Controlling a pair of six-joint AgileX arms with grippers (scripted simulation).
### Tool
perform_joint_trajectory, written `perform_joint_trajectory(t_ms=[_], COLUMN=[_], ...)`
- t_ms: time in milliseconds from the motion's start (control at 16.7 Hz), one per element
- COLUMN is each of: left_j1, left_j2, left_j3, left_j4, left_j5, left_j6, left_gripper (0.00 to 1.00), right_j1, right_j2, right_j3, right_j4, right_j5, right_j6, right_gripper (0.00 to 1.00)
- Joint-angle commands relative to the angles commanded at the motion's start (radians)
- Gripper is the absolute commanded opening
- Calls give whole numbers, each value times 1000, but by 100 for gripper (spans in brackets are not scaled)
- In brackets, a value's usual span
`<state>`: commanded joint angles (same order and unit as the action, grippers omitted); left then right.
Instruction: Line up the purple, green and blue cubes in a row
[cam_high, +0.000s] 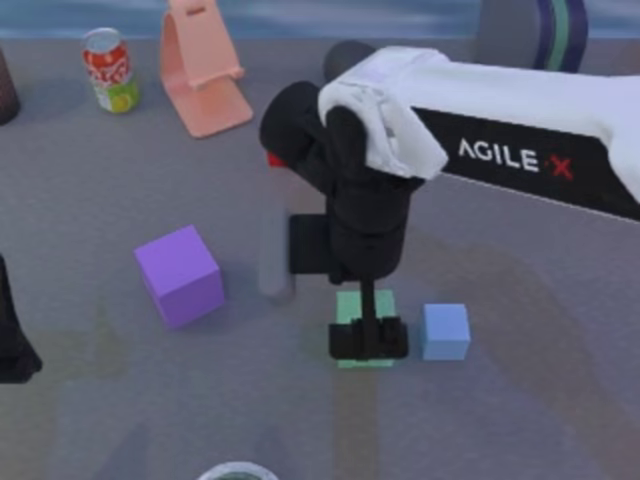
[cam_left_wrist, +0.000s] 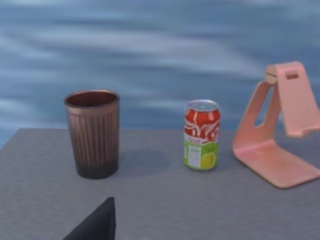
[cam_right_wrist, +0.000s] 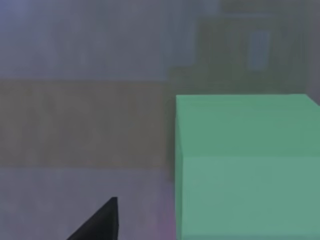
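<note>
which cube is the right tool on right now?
The green cube, directly under the right tool. The blue cube sits just to its right, untouched; the purple cube is far off on the left.

Overhead; both wrist views near tabletop.

My right arm, upper right of the top view, wears a white shell over black, lettered AGILE X with a red X; its wrist and two-finger gripper are matte black.
</note>
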<state>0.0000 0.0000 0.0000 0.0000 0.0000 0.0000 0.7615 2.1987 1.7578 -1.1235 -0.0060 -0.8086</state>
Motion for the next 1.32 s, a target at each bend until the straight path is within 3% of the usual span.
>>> perform_joint_trajectory(t_ms=[240, 660, 960, 1320], left_j1=[0, -8, -58, -151], left_j2=[0, 28, 263, 833], left_j3=[0, 27, 248, 670], left_j4=[0, -20, -175, -490], left_j5=[0, 1, 3, 1], left_j6=[0, 12, 106, 290], left_gripper=[100, 100, 100, 100], right_j1=[1, -19, -129, -341], right_j2=[-33, -62, -316, -908], right_j3=[90, 66, -134, -602], right_j4=[-121, -98, 75, 401], right_j5=[-1, -4, -26, -52], right_j6=[1, 13, 100, 302], right_gripper=[100, 100, 100, 100])
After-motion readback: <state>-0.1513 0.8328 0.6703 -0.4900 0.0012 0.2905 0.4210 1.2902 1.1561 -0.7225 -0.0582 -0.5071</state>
